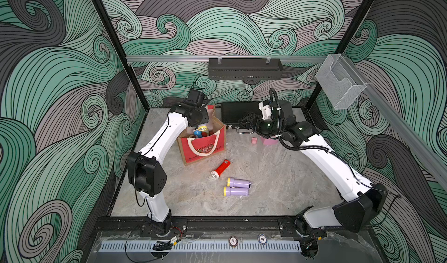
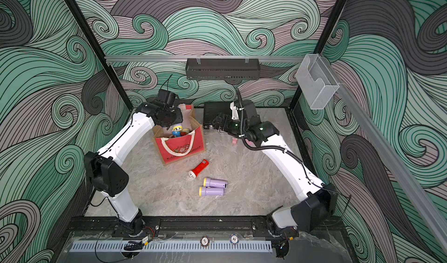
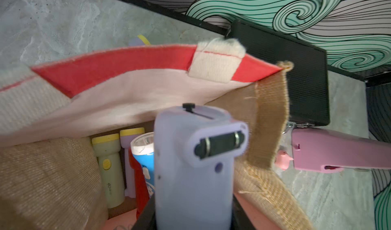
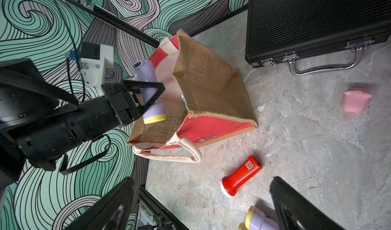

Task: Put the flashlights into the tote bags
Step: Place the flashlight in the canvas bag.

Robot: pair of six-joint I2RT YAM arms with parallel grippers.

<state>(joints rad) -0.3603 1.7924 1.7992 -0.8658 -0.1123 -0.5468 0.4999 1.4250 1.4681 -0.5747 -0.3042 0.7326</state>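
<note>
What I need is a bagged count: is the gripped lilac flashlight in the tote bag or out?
Not in yet: the left gripper is shut on the lilac flashlight, holding it crosswise at the tote bag's mouth.

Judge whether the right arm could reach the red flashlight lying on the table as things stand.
Probably yes. The right tool is open and empty, and the red flashlight lies uncovered in the open near the tote bag, with nothing across the way.
</note>
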